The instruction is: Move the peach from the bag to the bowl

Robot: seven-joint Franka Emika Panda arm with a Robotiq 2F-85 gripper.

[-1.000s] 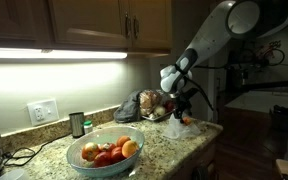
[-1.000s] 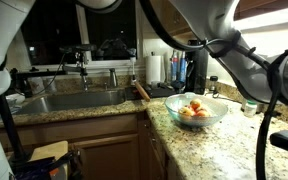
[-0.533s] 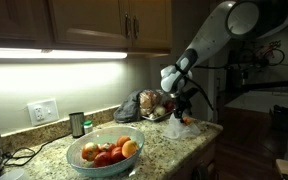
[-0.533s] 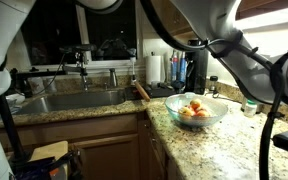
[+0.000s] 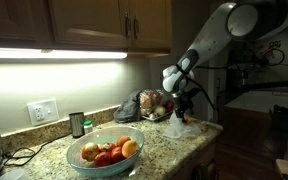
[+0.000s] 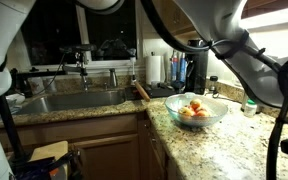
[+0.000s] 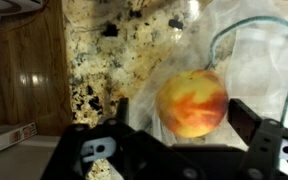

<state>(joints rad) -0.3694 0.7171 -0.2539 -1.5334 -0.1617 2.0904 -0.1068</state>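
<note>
A yellow-red peach (image 7: 192, 102) lies on a clear plastic bag (image 7: 254, 60) on the speckled granite counter. My gripper (image 7: 184, 112) is open, with a finger on each side of the peach; a gap shows on the left side. In an exterior view my gripper (image 5: 185, 108) hangs just over the bag (image 5: 176, 128) near the counter's end. The clear glass bowl (image 5: 87, 160) holds several peaches and oranges; it also shows in the other exterior view (image 6: 210, 118).
A second bag of fruit (image 5: 144, 105) lies against the wall behind my gripper. A small dark can (image 5: 77, 124) and a wall outlet (image 5: 42, 111) stand behind the bowl. A sink (image 6: 74, 100) and a paper towel roll (image 6: 156, 68) are nearby. The counter edge is close to the bag.
My arm has shifted very slightly toward the bag. The bowl and the fruit have not moved.
</note>
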